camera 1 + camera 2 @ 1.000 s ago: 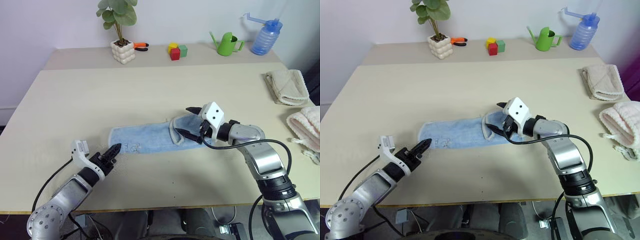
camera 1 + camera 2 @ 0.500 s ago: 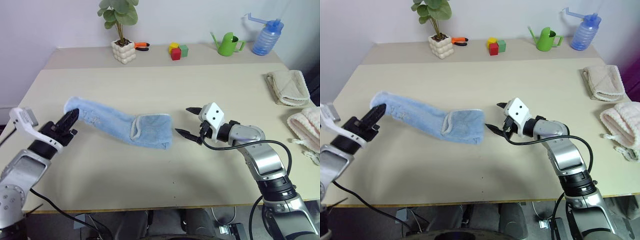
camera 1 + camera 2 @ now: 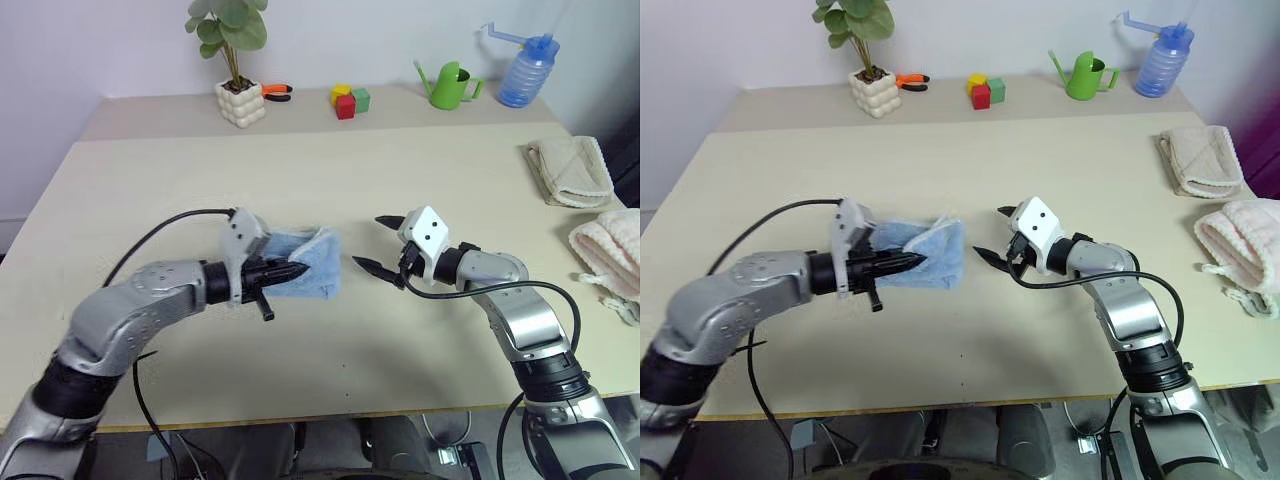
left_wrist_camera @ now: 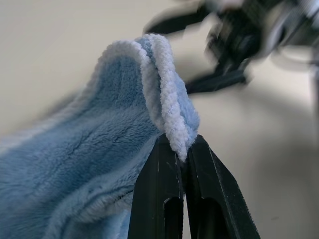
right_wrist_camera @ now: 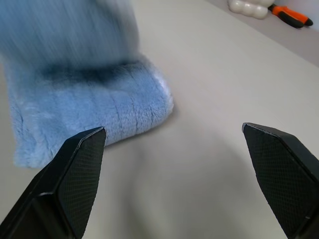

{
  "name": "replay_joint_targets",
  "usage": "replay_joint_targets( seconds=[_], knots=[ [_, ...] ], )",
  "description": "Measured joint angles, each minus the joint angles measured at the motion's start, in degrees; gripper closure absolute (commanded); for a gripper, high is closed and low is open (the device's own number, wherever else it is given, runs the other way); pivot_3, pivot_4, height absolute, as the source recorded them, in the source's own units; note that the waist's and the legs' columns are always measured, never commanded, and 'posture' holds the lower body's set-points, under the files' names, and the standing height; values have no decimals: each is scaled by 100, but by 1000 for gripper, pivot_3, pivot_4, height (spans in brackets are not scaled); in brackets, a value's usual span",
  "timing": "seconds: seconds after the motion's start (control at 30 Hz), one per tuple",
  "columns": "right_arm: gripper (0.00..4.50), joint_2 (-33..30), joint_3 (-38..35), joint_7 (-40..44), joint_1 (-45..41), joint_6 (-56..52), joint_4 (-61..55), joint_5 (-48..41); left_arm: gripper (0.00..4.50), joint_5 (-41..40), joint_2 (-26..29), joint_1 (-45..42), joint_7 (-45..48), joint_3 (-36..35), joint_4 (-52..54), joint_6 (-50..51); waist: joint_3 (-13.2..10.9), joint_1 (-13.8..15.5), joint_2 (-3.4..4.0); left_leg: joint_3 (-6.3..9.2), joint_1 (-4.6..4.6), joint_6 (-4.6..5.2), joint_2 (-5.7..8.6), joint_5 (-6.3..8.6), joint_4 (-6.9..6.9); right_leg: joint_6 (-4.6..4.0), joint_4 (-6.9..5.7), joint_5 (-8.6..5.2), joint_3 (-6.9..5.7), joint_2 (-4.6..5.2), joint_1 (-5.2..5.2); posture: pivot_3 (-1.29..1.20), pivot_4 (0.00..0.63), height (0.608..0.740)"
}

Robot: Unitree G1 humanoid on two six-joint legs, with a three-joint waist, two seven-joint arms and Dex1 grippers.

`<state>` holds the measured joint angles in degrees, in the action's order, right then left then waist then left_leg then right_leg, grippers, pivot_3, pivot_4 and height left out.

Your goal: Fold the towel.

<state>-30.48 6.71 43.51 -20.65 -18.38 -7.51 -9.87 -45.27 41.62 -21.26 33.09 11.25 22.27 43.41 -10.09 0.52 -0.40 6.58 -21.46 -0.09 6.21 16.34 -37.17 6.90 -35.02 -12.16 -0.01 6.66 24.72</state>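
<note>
The fold is judged to be in its carrying stage: the pinched hem should be laid squarely over the far edge of the towel (image 3: 305,268), with the corners matched before release, and lowered gently so the soft terry is not dragged or bunched. Nearest the viewer, the left arm is seen reaching across from the left, its forearm nearly level and angled toward the middle. The left claw (image 3: 291,269) is clamped tight on the towel's pale hem, which is doubled over between the fingers (image 4: 169,189). The light blue towel lies bunched in the middle of the worktop (image 3: 150,190), partly lifted at the gripped end. Just beside it, on the right, the right claw (image 3: 378,243) is held above the worktop with its jaws spread wide and nothing in them, pointed toward the towel but apart from it.
</note>
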Motion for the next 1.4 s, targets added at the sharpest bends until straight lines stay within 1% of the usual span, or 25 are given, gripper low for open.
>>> replay_joint_targets(
  seconds=[0.1,0.17,0.2,0.3,0.4,0.43,0.53,0.63,0.67,0.7,0.73,0.77,0.83,0.87,0.9,0.93,1.0,1.03,1.1,1.2,1.3,1.4],
  knots=[
    [0,0,-14,-50,78,0,-11,11,4422,338,-227,-20,175,196,-122,-19,-1,4,-1,0,-2,-3,0,-2,0,1,2,0,0,0,2,0,150,732],
    [0,-1,-26,-78,139,-2,-27,11,3849,550,-337,-22,172,215,-212,-30,-1,8,-1,1,-2,-3,0,-2,0,1,0,0,0,1,2,0,150,732],
    [0,-2,-40,-102,196,-6,-66,11,3581,594,-510,-22,134,177,-297,-20,-1,17,-1,1,-2,0,0,0,-1,1,0,0,0,1,2,0,150,732],
    [0,0,-39,-117,235,-8,-141,11,2098,597,-867,-21,-11,28,-378,22,-2,19,-4,3,-3,-1,1,0,-4,2,-1,1,0,2,1,0,150,732],
    [0,0,-39,-134,234,-9,-142,14,528,573,-972,-18,-146,-207,-368,172,-2,5,-4,3,-2,-6,0,-4,-3,2,-3,1,-1,0,3,0,150,732],
    [0,0,-39,-139,234,-10,-142,14,72,513,-991,11,-176,-332,-338,246,-2,1,-4,3,-2,-11,-1,-6,-3,2,-4,1,0,0,4,0,150,732],
    [0,-25,-41,-124,225,-18,-143,11,72,195,-953,256,-227,-883,-150,456,-2,-10,-4,3,-2,-22,-1,-13,-3,2,-4,0,0,0,5,0,150,732],
    [846,-193,-93,-37,220,-51,-143,2,20,-175,-682,619,-207,-1610,40,639,-3,-1,-3,2,-3,-18,-1,-11,-3,1,-4,0,0,1,6,0,150,732],
    [1351,-224,-146,-18,211,-85,-147,-28,20,-320,-629,724,-200,-1853,99,696,-3,7,-4,3,-4,-13,-1,-8,-3,1,-4,0,0,1,6,0,150,732],
    [1807,-262,-217,16,208,-127,-156,-66,244,-506,-570,821,-195,-2128,150,761,-3,9,-4,2,-3,-2,-1,-1,-4,1,-4,0,0,1,4,0,150,732],
    [2356,-292,-279,41,200,-159,-160,-99,527,-632,-544,868,-194,-2344,161,783,-3,21,-4,3,-3,0,1,0,-4,1,-4,0,-1,3,4,0,150,732],
    [2900,-316,-308,73,174,-193,-179,-135,890,-807,-535,938,-183,-2573,188,789,-3,23,-4,3,-3,1,0,0,-4,1,-4,1,-1,2,4,0,150,732],
    [3917,-331,-327,113,135,-223,-214,-181,1865,-951,-510,971,-205,-2841,240,772,-3,24,-4,4,-2,1,0,0,-5,1,-4,1,-2,3,1,0,150,732],
    [4427,-319,-327,126,82,-249,-220,-223,2373,-898,-477,969,-272,-2892,240,728,-3,19,-4,3,-1,0,0,0,-5,1,-4,1,-2,3,1,0,150,732],
    [4500,-311,-328,131,25,-265,-236,-250,2910,-822,-456,966,-337,-2897,227,704,-3,19,-4,3,-1,-1,0,-1,-5,1,-5,1,-2,3,1,0,150,732],
    [4500,-273,-336,125,-68,-313,-257,-304,3322,-685,-458,966,-388,-2862,195,665,-3,19,-4,4,-1,-4,0,-2,-5,1,-5,1,-1,2,1,0,150,732],
    [4500,-106,-383,57,-226,-508,-376,-480,3322,-332,-456,965,-448,-2598,126,528,-3,17,-3,3,-1,-10,-1,-6,-4,1,-5,1,-1,2,2,0,150,732],
    [4500,17,-383,12,-333,-653,-441,-580,3322,-55,-458,963,-461,-2349,117,407,-2,16,-4,3,-1,-20,-1,-11,-4,1,-5,1,-1,2,2,0,150,732],
    [4500,308,-328,-66,-523,-877,-596,-744,3322,379,-575,942,-490,-1894,48,205,-2,16,-4,3,-2,-25,0,-14,-3,0,-4,1,-1,2,3,0,150,732],
    [4500,699,-164,-230,-696,-1183,-686,-899,3322,914,-709,902,-523,-1438,-185,-60,-2,16,-4,4,-3,-25,0,-14,-3,0,-5,1,-1,2,5,0,150,732],
    [4500,839,354,-397,-783,-1397,-579,-677,3322,1438,-854,881,-482,-975,-481,-403,-1,12,-5,4,-2,-25,1,-14,-3,0,-5,1,-2,2,5,0,150,732],
    [4500,821,951,-444,-613,-1392,-276,-243,3322,1948,-882,943,-426,-631,-769,-768,-1,21,-4,4,-4,-26,3,-15,-3,0,-5,1,-2,4,6,0,150,732]
  ],
)
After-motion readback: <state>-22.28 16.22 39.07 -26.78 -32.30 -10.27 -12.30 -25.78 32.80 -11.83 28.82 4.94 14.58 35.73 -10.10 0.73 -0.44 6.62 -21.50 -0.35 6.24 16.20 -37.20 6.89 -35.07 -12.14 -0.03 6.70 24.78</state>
